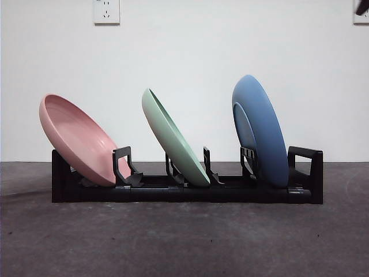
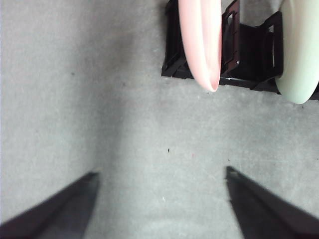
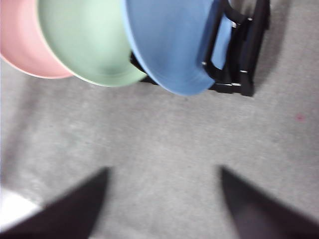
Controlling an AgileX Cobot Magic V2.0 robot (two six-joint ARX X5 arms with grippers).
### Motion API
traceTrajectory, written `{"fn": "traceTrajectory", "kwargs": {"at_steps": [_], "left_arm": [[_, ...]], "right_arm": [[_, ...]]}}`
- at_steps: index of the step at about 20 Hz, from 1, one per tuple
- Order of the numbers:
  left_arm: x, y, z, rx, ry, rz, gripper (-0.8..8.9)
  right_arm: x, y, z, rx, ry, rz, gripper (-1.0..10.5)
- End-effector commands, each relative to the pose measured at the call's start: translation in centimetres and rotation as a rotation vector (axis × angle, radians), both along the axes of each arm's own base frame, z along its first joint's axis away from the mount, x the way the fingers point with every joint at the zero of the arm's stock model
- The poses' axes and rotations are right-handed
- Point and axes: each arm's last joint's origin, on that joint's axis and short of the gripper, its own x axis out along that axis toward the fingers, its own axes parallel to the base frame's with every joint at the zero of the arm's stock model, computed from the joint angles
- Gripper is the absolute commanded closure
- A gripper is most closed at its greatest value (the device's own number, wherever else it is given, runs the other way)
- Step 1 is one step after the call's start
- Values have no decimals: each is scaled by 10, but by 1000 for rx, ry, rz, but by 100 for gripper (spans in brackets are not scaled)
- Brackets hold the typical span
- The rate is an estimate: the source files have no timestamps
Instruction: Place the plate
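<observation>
The round blue plastic plate (image 1: 262, 130) stands in the right slot of the black plastic rack (image 1: 184, 190) on the grey tabletop (image 1: 184, 242) — tilted left. Left end effector (image 2: 162, 199) and right end effector (image 3: 162, 199): released, empty, clear of the rack.

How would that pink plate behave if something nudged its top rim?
The pink plate leans further over than the other two in the black rack, so it would probably rock or tip out. It looks rigid and smooth, likely slippery. Neither pincer touches it.
</observation>
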Motion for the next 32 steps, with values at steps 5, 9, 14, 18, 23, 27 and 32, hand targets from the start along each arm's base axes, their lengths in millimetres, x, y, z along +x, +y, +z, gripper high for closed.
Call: {"fn": "traceTrajectory", "kwargs": {"at_steps": [5,9,14,18,23,27,32], "left_arm": [[1,0,7,4,-48,-12,377],[2,0,7,4,-51,-12,377],[4,0,10,6,-88,-12,377],[5,0,10,7,-98,-12,377],[5,0,10,7,-99,-12,377],[5,0,10,7,-100,-12,377],[6,0,11,8,-115,-12,377]], "right_arm": [[24,10,14,20,-76,43,691],[65,31,27,21,-81,112,691],[117,55,34,18,-59,162,691],[143,74,26,18,-56,199,691],[163,85,4,-21,-19,192,691],[175,90,-10,-31,2,192,691],[181,97,-24,-41,51,198,816]]}}
